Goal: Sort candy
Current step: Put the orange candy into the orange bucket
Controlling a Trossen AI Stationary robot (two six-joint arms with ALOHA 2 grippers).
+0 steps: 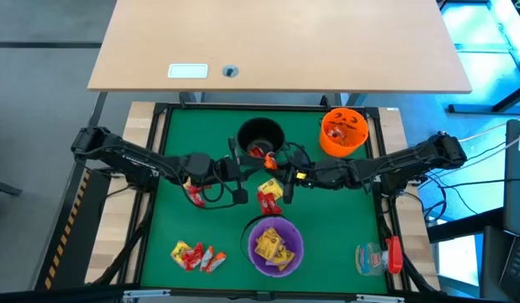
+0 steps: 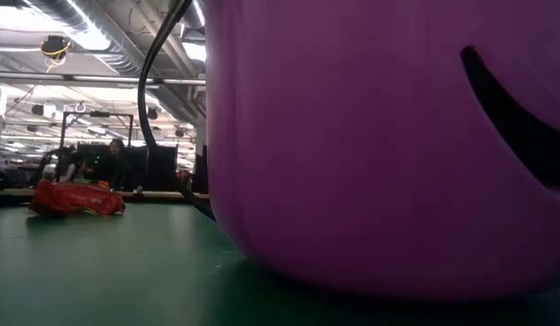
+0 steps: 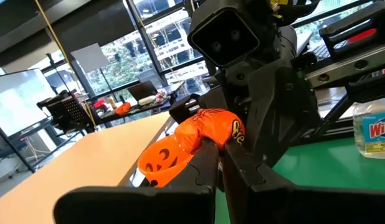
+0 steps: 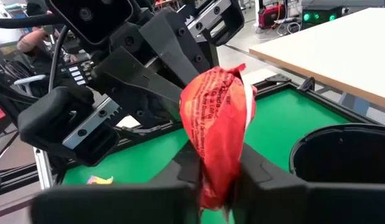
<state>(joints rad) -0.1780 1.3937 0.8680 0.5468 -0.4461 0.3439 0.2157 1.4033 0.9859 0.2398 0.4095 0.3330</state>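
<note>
A shiny red crinkled candy wrapper (image 4: 216, 127) with faint darker lettering sits between the right gripper's (image 4: 218, 180) dark fingers (image 4: 258, 171). Beyond those fingers lie the flat green mat (image 4: 286, 121), a round black bowl (image 4: 345, 155) and a pale wooden tabletop (image 4: 342, 46). Past the left gripper's (image 3: 218, 163) black fingers (image 3: 202, 163) shows an orange plastic bowl (image 3: 162, 160) with black jack-o'-lantern markings.

Both arms reach inward over the table's middle, wrists nearly meeting. Left gripper (image 1: 241, 175): fingers pressed together. Right gripper (image 4: 218, 177): fingers (image 4: 258, 171) clamped on a red candy (image 4: 216, 124), held upright between them.
</note>
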